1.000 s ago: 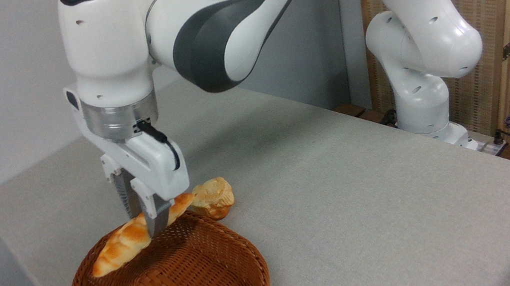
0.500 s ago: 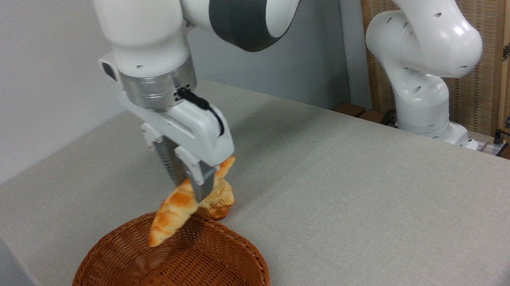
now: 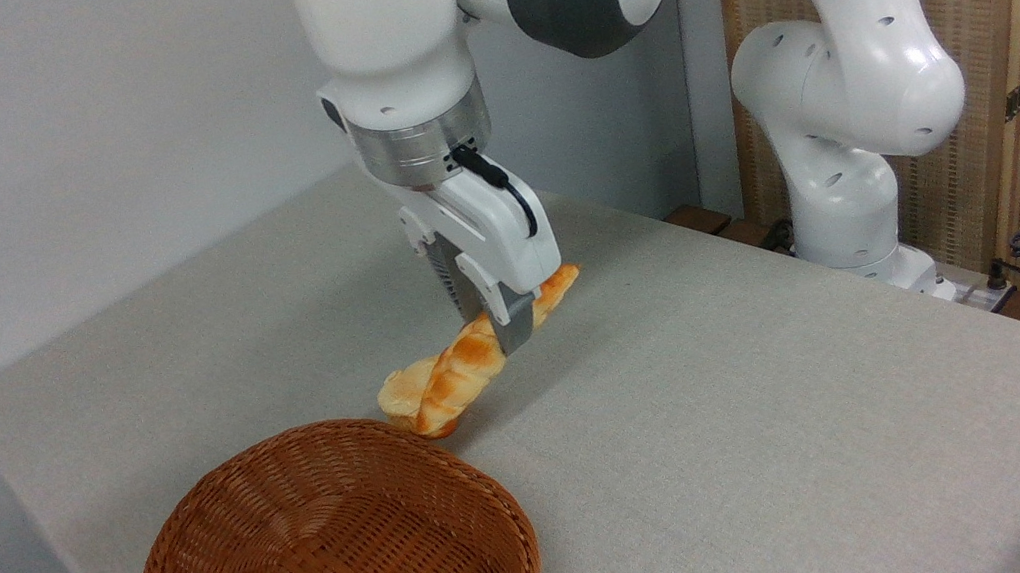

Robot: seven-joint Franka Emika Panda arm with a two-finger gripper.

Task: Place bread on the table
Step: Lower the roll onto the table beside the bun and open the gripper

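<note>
The gripper (image 3: 497, 321) hangs above the table (image 3: 738, 394) with its 2 fingers (image 3: 516, 328) clamped narrowly across the middle of the bread (image 3: 471, 365). The loaf is in the air, tilted, its upper tip pointing right and its lower tip dipping down to the left. That lower end overlaps a small pale bun (image 3: 403, 395) lying on the cloth just behind the wicker basket (image 3: 338, 555); whether they touch cannot be told.
</note>
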